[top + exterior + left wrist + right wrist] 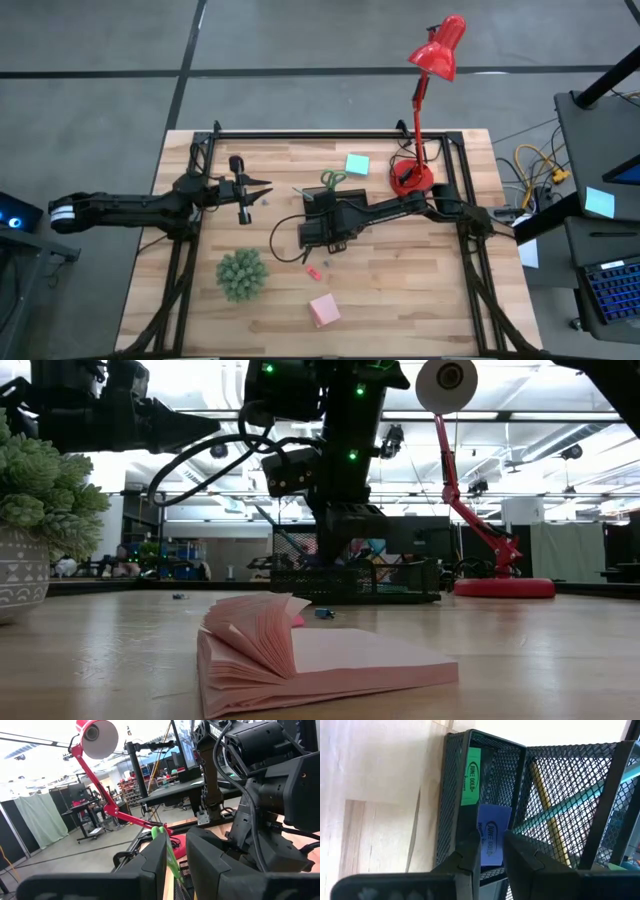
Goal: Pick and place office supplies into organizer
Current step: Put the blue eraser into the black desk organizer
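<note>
A grey tiled floor (300, 60) surrounds the wooden table (420, 300). In the low view, ceiling strip lights (590, 435) fill the upper right; a curtain (37, 822) hangs at left.

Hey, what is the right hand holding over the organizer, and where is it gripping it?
The right hand pinches a blue eraser by its lower end, inside the organizer, beside a green eraser.

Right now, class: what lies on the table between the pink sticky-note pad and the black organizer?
In the high view, a small pink eraser lies between the pink sticky-note pad and the organizer.
</note>
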`<state>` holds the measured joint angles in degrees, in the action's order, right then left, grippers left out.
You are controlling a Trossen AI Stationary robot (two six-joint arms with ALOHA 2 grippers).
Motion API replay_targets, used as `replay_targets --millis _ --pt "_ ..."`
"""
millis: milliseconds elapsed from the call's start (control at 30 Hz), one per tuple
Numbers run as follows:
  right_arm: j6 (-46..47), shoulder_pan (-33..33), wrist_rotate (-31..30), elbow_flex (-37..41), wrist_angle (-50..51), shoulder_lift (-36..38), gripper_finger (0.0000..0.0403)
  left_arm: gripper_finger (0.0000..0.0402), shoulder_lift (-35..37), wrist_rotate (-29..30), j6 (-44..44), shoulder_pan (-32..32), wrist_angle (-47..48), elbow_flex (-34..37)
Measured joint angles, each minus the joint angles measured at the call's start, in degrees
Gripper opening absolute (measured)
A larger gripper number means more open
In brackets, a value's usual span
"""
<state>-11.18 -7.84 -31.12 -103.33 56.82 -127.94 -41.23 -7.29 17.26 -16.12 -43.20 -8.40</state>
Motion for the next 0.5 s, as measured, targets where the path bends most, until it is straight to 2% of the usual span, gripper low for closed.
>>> replay_targets --millis 500 --pt "0.2 0.0 0.0 0.0 0.0 0.0 0.0109 0.0059 0.0 0.0 0.0 0.0 0.0 0.0"
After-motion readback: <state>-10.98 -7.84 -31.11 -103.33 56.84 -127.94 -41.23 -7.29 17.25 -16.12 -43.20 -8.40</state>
